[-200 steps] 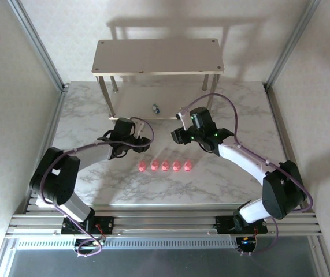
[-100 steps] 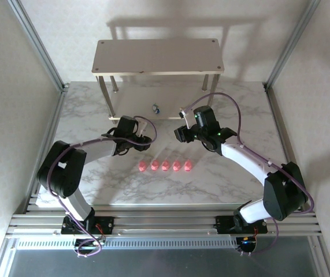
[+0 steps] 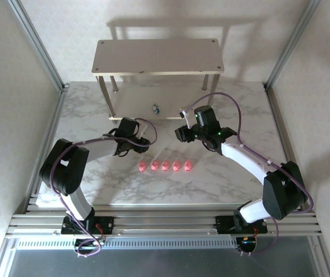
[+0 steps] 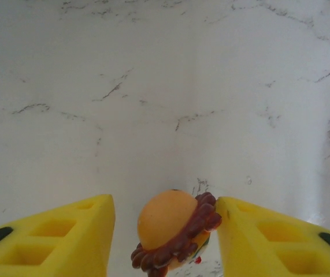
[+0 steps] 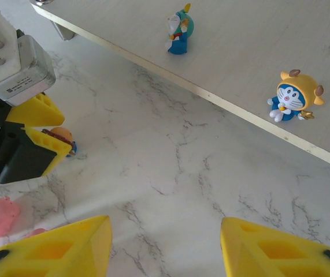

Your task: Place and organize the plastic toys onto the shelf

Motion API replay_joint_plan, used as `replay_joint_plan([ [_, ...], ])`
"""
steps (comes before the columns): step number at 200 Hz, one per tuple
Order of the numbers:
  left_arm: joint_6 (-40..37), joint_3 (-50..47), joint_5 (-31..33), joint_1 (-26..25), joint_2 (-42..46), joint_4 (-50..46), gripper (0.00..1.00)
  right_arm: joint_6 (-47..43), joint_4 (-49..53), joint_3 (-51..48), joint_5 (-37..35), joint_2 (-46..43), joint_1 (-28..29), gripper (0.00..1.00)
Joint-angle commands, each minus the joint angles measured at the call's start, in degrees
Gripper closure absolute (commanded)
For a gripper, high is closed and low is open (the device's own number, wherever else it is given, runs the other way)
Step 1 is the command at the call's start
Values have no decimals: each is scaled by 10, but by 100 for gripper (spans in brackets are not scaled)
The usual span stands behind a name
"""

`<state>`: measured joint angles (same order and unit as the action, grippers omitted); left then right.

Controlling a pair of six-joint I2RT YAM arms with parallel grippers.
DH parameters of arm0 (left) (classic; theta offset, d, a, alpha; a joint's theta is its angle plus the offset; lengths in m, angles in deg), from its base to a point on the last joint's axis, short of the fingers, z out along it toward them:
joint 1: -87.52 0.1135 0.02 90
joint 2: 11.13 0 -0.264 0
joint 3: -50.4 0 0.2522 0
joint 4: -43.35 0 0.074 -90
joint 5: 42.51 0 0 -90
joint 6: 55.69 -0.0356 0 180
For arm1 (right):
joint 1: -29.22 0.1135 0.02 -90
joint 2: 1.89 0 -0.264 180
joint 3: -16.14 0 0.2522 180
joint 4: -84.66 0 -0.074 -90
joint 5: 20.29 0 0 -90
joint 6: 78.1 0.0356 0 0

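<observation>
Figurine maned dark red (image 4: 173,231) sits before the shelf (image 3: 156,56), straddled by the spread left claw (image 4: 165,202) for pinching; right claw (image 5: 165,221) spread, empty.

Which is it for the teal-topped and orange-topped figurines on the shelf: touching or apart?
Apart. The right wrist view shows the teal-topped figurine and the orange-topped figurine with bare shelf between them.

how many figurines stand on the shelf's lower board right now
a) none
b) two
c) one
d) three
b: the right wrist view shows the teal-topped figurine and the orange-topped figurine both standing upright and apart on the lower board of the shelf.
</observation>
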<state>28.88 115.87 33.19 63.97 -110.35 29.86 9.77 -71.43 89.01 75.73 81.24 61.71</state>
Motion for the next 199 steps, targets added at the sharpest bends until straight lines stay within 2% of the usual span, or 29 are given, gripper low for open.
replay_joint_plan([
  [1, -6, 15, 12, 0, -8, -12, 54, -5, -1, 6, 6, 6, -5, 48],
  [32, -5, 29, 19, 0, -23, -25, 62, -5, 0, 3, 2, 5, -7, 48],
  [52, -6, 32, 24, 1, -26, -24, 72, -5, 0, 0, 0, 4, -9, 48],
  [73, -3, 32, 29, 1, -26, -23, 78, -5, 0, -3, -4, 2, -11, 48],
  [102, 1, 24, 38, 1, -16, -13, 98, -4, -2, -7, -10, -3, -13, 48],
  [142, -16, 44, 1, 6, 16, -23, 98, -3, -7, -11, -15, -12, -14, 48],
  [199, -55, 152, -35, 62, 4, -71, 97, 4, -1, -1, -9, -21, -16, 48],
])
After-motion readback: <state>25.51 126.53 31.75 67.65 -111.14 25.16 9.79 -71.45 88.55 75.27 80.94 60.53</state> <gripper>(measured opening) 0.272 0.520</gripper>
